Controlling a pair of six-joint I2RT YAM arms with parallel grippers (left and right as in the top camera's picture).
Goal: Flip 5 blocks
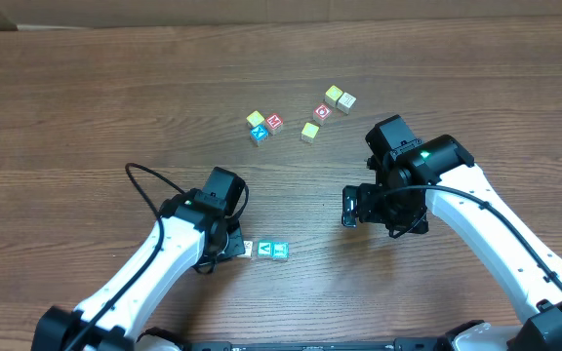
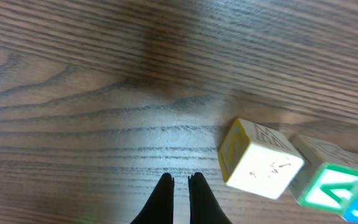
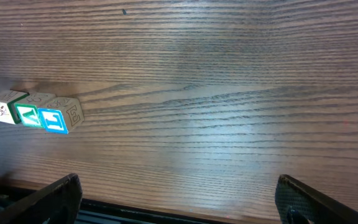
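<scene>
- Blocks [image 1: 309, 132] lie scattered on the wooden table [image 1: 86, 88], well beyond both grippers
- Right gripper [image 1: 352, 207]: fingers spread wide, empty
- Left gripper [image 2: 180, 179]: fingers pressed together, empty
- Row of three blocks [image 2: 260, 158] just right of left fingertips

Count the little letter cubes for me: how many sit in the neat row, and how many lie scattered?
Cubes in the row: 3
Scattered cubes: 7
Total: 10
</scene>
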